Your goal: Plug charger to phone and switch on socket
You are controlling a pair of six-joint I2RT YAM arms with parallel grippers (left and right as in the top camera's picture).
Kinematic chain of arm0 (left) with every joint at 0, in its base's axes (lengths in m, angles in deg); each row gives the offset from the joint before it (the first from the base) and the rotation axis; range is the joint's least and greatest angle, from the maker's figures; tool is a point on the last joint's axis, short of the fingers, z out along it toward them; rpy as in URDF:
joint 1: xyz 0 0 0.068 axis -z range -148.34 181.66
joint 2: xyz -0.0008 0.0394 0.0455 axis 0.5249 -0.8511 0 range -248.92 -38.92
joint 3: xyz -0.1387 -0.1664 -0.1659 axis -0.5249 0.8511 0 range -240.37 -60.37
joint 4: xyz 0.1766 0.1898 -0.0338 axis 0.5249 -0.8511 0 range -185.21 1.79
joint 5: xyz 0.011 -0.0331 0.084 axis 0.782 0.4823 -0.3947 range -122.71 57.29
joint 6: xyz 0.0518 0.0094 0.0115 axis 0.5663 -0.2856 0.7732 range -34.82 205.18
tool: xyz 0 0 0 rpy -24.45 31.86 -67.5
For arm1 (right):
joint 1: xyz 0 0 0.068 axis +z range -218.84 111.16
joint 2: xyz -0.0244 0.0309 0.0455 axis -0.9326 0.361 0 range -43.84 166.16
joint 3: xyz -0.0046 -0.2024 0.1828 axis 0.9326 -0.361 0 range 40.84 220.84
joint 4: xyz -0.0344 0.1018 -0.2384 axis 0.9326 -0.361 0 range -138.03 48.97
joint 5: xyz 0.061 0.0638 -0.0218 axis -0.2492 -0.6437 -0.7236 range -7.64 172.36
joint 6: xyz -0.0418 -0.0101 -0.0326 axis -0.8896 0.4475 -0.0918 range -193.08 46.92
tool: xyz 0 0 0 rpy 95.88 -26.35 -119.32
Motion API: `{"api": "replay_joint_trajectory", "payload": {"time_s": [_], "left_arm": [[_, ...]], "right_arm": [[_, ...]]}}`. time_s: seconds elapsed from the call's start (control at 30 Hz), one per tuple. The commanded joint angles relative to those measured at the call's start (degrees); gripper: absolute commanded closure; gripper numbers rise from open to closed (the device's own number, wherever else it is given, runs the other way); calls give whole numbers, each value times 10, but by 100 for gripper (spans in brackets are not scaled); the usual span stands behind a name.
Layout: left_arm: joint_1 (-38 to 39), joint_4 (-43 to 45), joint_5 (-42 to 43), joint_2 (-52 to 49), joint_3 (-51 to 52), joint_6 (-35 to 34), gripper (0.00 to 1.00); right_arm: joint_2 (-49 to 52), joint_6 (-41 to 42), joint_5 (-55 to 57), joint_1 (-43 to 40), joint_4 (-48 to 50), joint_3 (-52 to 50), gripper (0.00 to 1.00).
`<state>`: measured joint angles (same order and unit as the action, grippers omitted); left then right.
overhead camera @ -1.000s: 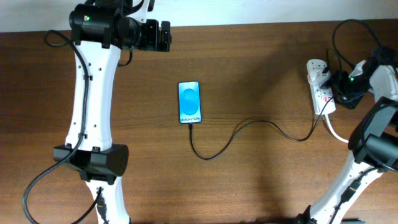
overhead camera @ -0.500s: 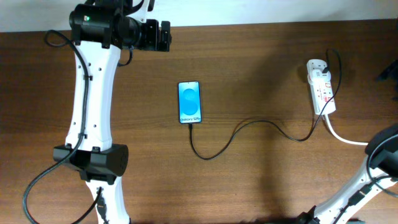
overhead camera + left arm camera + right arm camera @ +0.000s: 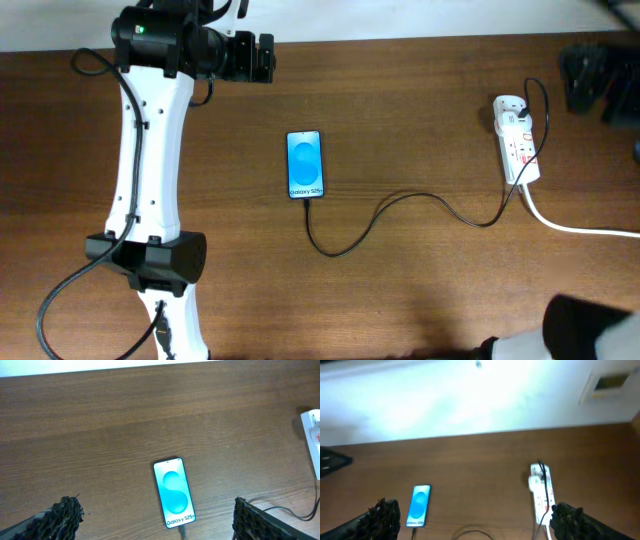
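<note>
The phone (image 3: 305, 164) lies flat mid-table with its blue screen lit. The charger (image 3: 410, 196), a thin black cable, has its small plug in the phone's lower edge and curves right to the socket (image 3: 518, 142), a white strip at the right. My left gripper (image 3: 262, 58) hovers high at the back left, open and empty. The left wrist view shows the phone (image 3: 173, 492) between its spread fingers (image 3: 156, 514). My right gripper (image 3: 590, 78) is a dark blur at the far right, raised clear of the socket. Its wrist view shows open fingers (image 3: 477, 515), the phone (image 3: 419, 505) and the socket (image 3: 541, 492).
The socket's thick white cord (image 3: 575, 229) runs off the right edge of the table. The left arm's white column and base (image 3: 150, 255) stand at the front left. A white wall runs behind the table's back edge.
My right gripper has left the socket and swung up and away to the far right. The left arm, phone and cable have not moved.
</note>
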<state>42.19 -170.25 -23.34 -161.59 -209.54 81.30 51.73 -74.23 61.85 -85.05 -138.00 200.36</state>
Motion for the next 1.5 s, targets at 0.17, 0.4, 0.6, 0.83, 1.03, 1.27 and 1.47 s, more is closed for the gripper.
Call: {"api": "replay_joint_trajectory", "payload": {"time_s": [0.17, 0.4, 0.6, 0.83, 1.03, 1.27, 1.47], "left_arm": [[-2, 1, -4, 14, -9, 5, 1], [-2, 1, -4, 13, -9, 5, 1], [-2, 1, -4, 13, -9, 5, 1], [-2, 1, -4, 13, -9, 5, 1], [-2, 1, -4, 13, -9, 5, 0], [-2, 1, -4, 13, -9, 5, 1], [-2, 1, -4, 13, -9, 5, 1]], "right_arm": [[-139, -86, -14, 7, -4, -107, 2], [-431, -93, 21, 75, 358, -685, 2], [-668, 7, 104, 150, 793, -1177, 1], [-849, 6, 112, 175, 1048, -1517, 2], [-933, 6, 166, 192, 1047, -1590, 2], [-954, 6, 192, 193, 924, -1592, 1], [-954, 6, 193, 193, 924, -1592, 2]]}}
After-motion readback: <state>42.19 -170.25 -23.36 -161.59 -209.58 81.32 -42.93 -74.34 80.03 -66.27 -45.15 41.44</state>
